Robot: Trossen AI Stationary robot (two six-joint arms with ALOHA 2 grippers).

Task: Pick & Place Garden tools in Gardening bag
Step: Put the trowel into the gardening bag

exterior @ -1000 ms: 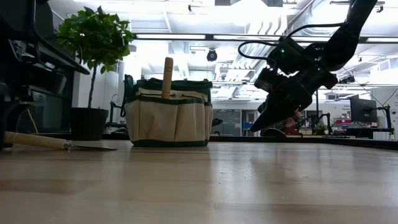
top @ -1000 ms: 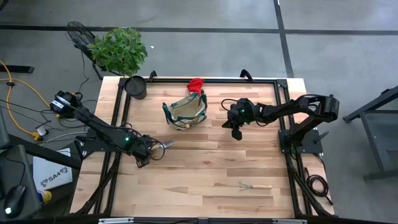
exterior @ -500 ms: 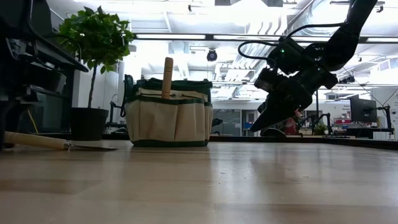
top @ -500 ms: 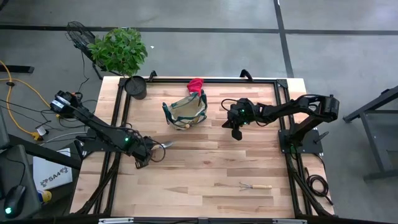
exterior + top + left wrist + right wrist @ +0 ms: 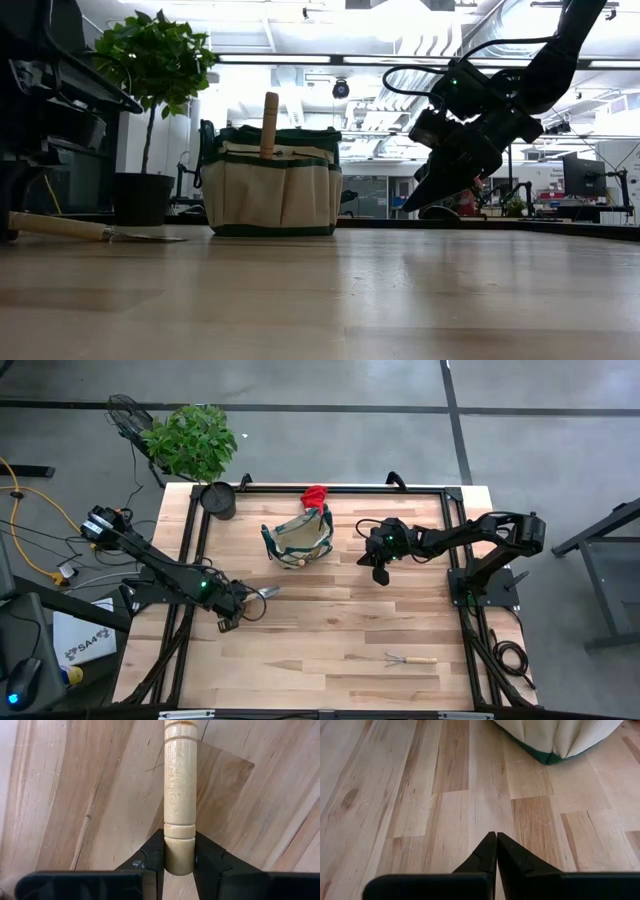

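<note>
The gardening bag (image 5: 297, 538) stands upright on the tabletop (image 5: 330, 640) near the middle of the far edge, its round mouth facing up; a wooden-handled tool (image 5: 269, 124) stands handle-up in it, and a red glove (image 5: 314, 495) hangs at its far rim. The trowel (image 5: 262, 593) lies flat toward the left edge of the tabletop, its long axis running roughly left to right, the silver blade pointing toward the table's middle and the wooden handle (image 5: 179, 795) pointing back at the left arm. The left gripper (image 5: 179, 862) reaches in low from the left edge, and its fingers (image 5: 152, 857) press against both sides of the handle's end, gripping it while the trowel rests on the wood. The right gripper (image 5: 496, 851) hangs above the tabletop just right of the bag, tilted downward, its jaws pressed together on nothing. A mini rake (image 5: 408, 658) lies well apart near the front right corner, handle toward the right edge. A potted plant (image 5: 215, 495) sits at the far left corner.
</note>
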